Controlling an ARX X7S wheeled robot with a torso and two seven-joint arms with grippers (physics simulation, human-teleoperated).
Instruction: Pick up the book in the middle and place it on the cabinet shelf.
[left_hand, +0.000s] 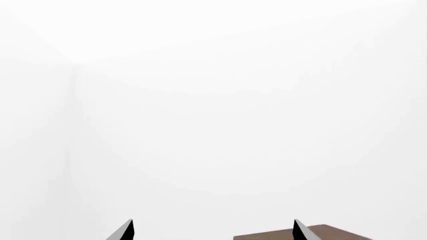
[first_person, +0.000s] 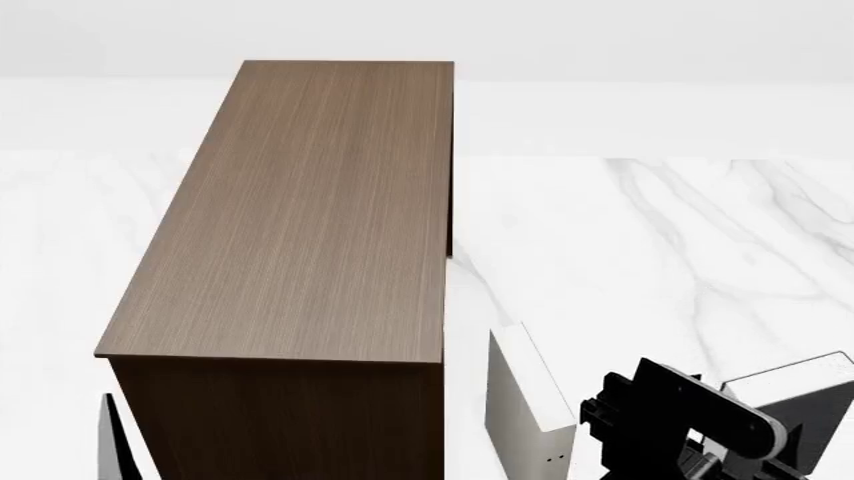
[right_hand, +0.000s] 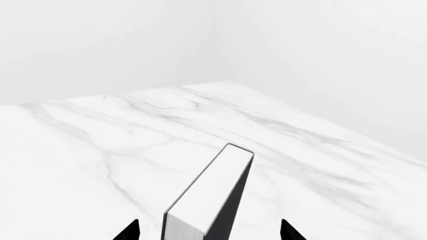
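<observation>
Here, right gripper (right_hand: 208, 231) poised over the book (right_hand: 212, 192) — fingers (right_hand: 128, 231) spread, straddling its top edge, long axis running straight away between them. Book upright on the marble floor (right_hand: 100, 150), not yet pinched. Left fingers (left_hand: 123, 231) spread too, empty, beside the cabinet shelf (first_person: 307, 220).

Dark brown wood-grain cabinet shelf (first_person: 300, 220), white grey-veined marble floor (first_person: 667, 240), white book (right_hand: 230, 200)

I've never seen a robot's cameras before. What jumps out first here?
The tall dark brown cabinet shelf dominates the head view, standing on a white marble floor. Right of it, low in the frame, a cream-white book stands upright beside the robot's black right arm. In the right wrist view, the book stands between the right gripper fingertips.
</observation>
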